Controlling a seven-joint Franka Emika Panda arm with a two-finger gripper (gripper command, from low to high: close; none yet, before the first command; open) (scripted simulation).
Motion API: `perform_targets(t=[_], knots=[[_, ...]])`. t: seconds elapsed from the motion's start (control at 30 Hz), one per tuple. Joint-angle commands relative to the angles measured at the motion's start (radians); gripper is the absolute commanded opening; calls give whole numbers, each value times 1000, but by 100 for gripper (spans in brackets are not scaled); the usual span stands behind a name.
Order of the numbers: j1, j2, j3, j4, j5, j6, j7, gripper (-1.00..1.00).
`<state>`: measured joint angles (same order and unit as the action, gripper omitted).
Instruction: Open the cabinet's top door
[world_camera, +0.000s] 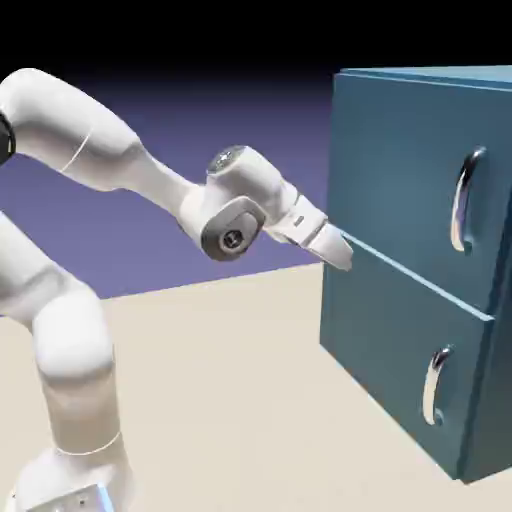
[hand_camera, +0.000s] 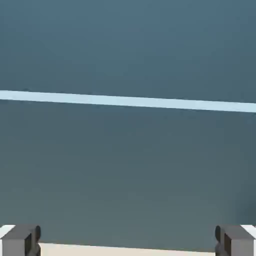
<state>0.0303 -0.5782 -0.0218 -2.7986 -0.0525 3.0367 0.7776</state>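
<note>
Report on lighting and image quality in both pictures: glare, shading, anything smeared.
Exterior view: black-to-violet backdrop, bright highlights along both silver handles, the arm washed nearly white in places, the cabinet's side darker than its front. Hand view: panels shade from bluer at the top to greyer below, a murky dark patch near the lower right edge.
</note>
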Motion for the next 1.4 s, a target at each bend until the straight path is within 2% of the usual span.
perform_targets(t=[0.0,1.37], knots=[[15,-7,-18,9,-44,0,30,0],[637,-286,-759,397,-1827,-9,1274,0]])
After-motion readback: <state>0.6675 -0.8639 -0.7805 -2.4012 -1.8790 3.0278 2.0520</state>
